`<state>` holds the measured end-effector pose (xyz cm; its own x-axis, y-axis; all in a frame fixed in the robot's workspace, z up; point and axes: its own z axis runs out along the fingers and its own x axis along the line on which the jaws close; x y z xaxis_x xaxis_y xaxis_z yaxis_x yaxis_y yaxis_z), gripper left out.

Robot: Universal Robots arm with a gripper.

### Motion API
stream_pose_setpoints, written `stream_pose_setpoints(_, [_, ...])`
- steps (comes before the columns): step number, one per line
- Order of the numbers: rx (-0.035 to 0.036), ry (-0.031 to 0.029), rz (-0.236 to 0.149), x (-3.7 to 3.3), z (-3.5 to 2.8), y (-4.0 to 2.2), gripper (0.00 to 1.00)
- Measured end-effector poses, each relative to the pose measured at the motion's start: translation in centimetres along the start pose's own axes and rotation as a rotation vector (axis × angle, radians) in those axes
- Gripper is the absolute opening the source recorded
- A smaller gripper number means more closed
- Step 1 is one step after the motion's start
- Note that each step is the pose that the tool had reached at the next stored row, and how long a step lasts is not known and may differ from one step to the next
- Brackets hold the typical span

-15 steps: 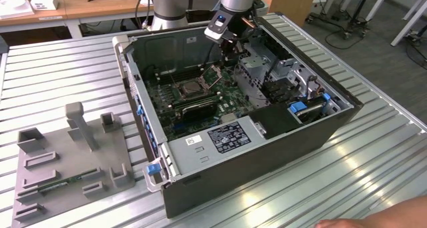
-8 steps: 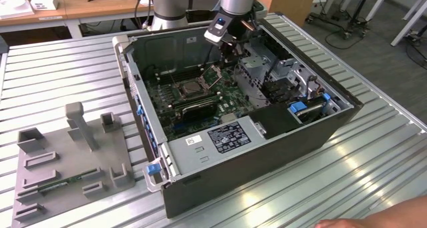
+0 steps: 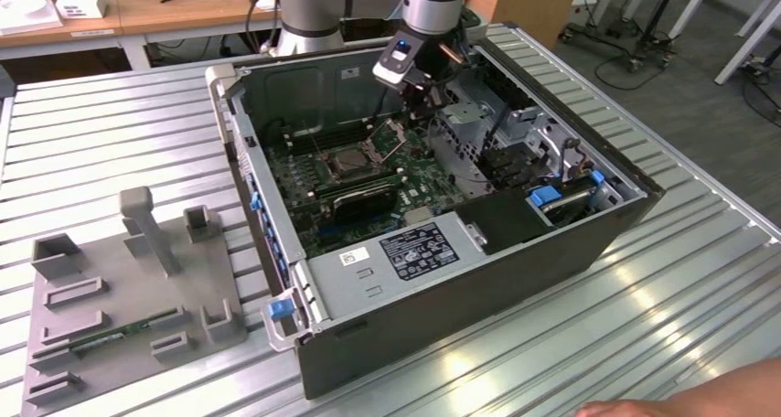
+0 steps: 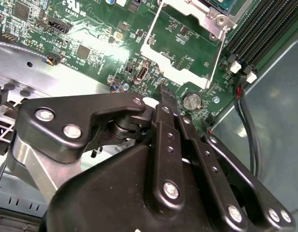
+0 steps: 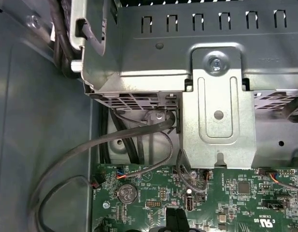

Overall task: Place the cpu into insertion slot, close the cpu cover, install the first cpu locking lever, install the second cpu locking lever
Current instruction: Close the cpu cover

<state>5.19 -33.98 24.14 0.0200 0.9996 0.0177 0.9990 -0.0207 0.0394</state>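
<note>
**Tool** (image 4: 165, 99): fingers drawn together, nothing seen between them. It hangs inside the open computer case (image 3: 488, 280), above the far end of the green circuit board (image 4: 91, 29). The tip is just beside a round coin battery (image 4: 191, 101) and near the cpu cover, not touching it.

**Cpu cover** (image 4: 156, 50): silver frame with a window. It is swung open away from the slot, and board shows through the window.

**Insertion slot** (image 3: 346, 165): square socket with a silver rim and dark centre. It sits mid-board, apart from the tool, toward the exterior view's left.

**Memory slots** (image 4: 264, 29): long dark rows beside the socket.

**Metal bracket** (image 5: 219, 116): screwed to the case wall, with grey cables (image 5: 66, 159) looping below it onto the board.

**Desk** (image 3: 123, 133): slatted metal, carrying the case.

**Grey fixture tray** (image 3: 134, 289): on the desk at the exterior view's left, holding upright blocks.

**Person's hand** (image 3: 683, 403): at the desk's near edge.
</note>
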Motion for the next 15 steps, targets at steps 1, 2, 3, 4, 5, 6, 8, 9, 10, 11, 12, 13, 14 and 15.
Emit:
stream_pose_setpoints(1, [0.0, 0.0001, 0.0, 0.0, 0.06, 0.0, 0.11])
stream_pose_setpoints(2, [0.0001, -0.0001, 0.0, -0.01, 0.08, 0.0, 0.11])
stream_pose_setpoints(3, [0.0001, -0.0002, 0.0, -0.01, 0.07, 0.0, 0.11])
stream_pose_setpoints(4, [0.0001, -0.0003, 0.0, -0.01, 0.07, 0.0, 0.11])
stream_pose_setpoints(5, [0.0001, -0.0002, 0.0, 0.0, 0.08, 0.0, 0.11])
stream_pose_setpoints(6, [0.0, -0.0001, 0.0, 0.0, 0.09, 0.0, 0.11])
stream_pose_setpoints(8, [0.0, 0.0, 0.0, 0.0, 0.09, -0.02, 0.11])
stream_pose_setpoints(9, [-0.0001, 0.0001, 0.0, 0.0, 0.1, -0.07, 0.11])
stream_pose_setpoints(10, [-0.0001, 0.0002, 0.0, 0.0, 0.11, -0.16, 0.11])
stream_pose_setpoints(11, [-0.0001, 0.0002, 0.0, -0.01, 0.11, -0.27, 0.11])
stream_pose_setpoints(12, [0.0, 0.0, 0.0, -0.01, 0.1, -0.39, 0.11])
stream_pose_setpoints(13, [-0.0001, 0.0, 0.0, -0.01, 0.1, -0.55, 0.11])
stream_pose_setpoints(14, [-0.0002, 0.0, 0.0, -0.01, 0.1, -0.75, 0.11])
stream_pose_setpoints(15, [-0.0003, 0.0, 0.0, -0.02, 0.1, -1.0, 0.11])
